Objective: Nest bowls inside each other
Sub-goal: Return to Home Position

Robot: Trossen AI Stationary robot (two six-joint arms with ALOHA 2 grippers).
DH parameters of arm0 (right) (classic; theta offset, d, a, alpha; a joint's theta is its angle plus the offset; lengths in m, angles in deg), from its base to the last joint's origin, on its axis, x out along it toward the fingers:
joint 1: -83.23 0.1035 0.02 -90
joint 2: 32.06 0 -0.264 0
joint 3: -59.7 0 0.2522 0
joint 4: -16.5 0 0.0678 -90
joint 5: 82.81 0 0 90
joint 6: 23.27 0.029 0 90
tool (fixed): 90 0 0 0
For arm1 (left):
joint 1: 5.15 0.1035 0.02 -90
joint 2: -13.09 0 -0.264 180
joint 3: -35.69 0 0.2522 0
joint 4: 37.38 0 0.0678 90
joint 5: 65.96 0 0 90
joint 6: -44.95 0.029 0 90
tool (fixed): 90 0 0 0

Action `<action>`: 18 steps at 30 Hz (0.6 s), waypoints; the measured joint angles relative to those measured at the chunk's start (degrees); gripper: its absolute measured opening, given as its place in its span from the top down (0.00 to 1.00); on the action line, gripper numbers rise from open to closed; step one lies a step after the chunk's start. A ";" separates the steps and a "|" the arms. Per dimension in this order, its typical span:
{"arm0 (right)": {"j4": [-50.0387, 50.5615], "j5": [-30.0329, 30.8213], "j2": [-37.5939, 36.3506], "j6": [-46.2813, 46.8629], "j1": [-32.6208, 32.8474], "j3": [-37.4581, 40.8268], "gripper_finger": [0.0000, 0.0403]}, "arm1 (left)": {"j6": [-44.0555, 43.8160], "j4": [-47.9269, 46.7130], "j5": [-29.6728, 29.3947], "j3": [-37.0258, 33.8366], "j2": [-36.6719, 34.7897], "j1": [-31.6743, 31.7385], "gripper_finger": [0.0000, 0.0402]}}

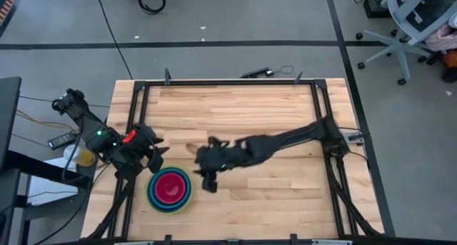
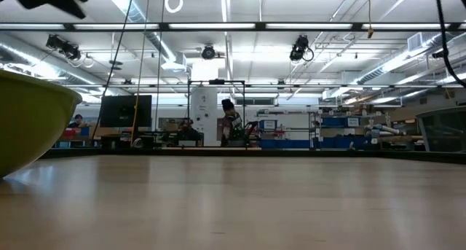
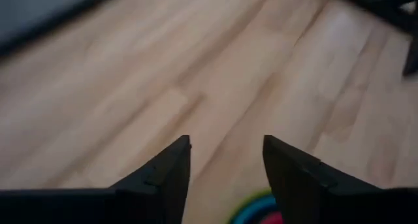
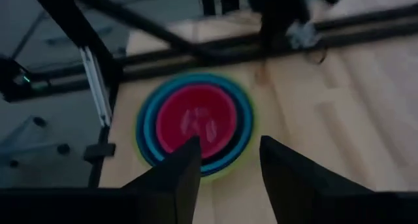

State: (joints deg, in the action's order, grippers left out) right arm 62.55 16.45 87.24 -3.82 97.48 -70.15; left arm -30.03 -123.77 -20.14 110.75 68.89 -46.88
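The bowls (image 1: pixel 169 190) stand nested in one stack near the table's front left. The magenta-red one (image 4: pixel 194 119) is innermost, ringed by blue rims and an outer yellow-green rim (image 4: pixel 140 144). In the low view only the yellow-green wall (image 2: pixel 29 122) shows, resting on the wood. My left gripper (image 1: pixel 155 158) hovers open just behind the stack, nothing between its fingers (image 3: pixel 226 142). My right gripper (image 1: pixel 207 181) hangs open in the air to the right of the stack, with the bowls beyond its fingers (image 4: pixel 228 142).
A black frame (image 1: pixel 228 83) runs along the table's far, left and right edges. Bare wood (image 1: pixel 285 195) lies to the right of the stack and toward the far edge. A rolling chair (image 1: pixel 407 23) and cables stand on the floor beyond the table.
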 joint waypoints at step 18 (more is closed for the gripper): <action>-35.87 -13.68 -51.03 -1.00 -12.24 59.45 0.98 | 59.08 66.45 22.39 -19.00 -7.72 30.48 0.99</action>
State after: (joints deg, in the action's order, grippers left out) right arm 26.68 2.77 36.21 -4.82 85.23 -10.70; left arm 29.05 -57.32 2.25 91.75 61.17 -16.40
